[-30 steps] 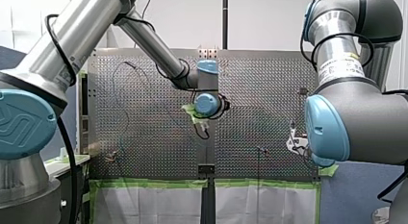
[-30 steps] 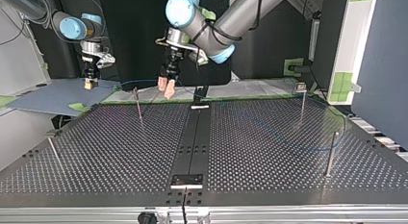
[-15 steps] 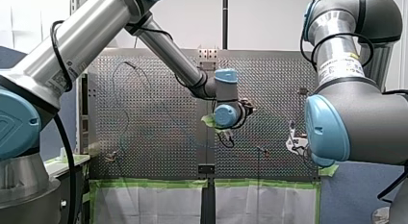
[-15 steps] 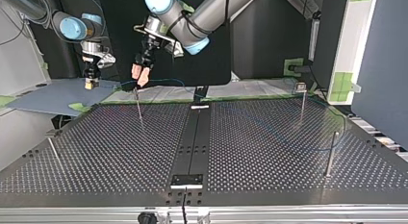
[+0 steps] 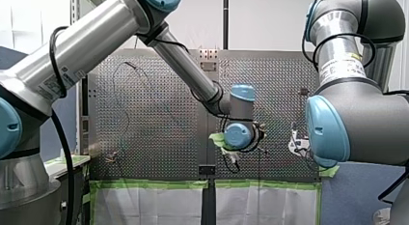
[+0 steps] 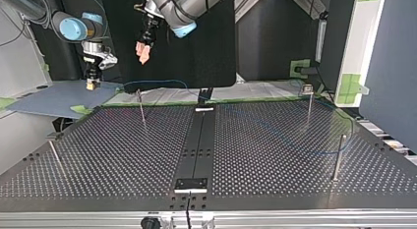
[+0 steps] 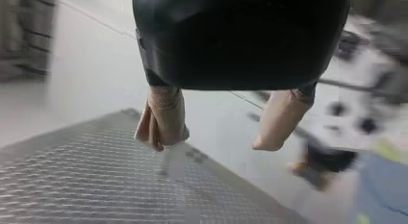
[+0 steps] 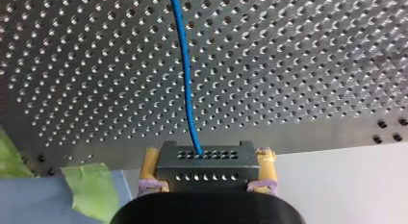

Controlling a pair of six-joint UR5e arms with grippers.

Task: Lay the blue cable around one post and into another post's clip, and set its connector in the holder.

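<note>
My right gripper (image 8: pixel 207 172) is shut on a black connector (image 8: pixel 207 160), its yellow pads on either side. The blue cable (image 8: pixel 185 75) leaves the connector and runs out over the perforated table. In the top view my right gripper (image 6: pixel 92 83) hangs at the far left, past the table's back edge, and the cable (image 6: pixel 162 81) arcs from it above a thin post (image 6: pixel 141 107). More of it loops round the posts at the right (image 6: pixel 337 157). My left gripper (image 7: pixel 219 137) is open and empty, beige pads apart, above the back left (image 6: pixel 143 48).
A black strip (image 6: pixel 196 140) runs down the table's middle, with a small block (image 6: pixel 191 184) at its near end. Another post (image 6: pixel 309 103) stands at the back right and a leaning one (image 6: pixel 55 157) at the left. Green tape (image 8: pixel 91 192) marks the table's edge.
My left arm has swung toward the top view's left and come down, away from the post it hung beside. My right gripper has stayed put with the connector.
</note>
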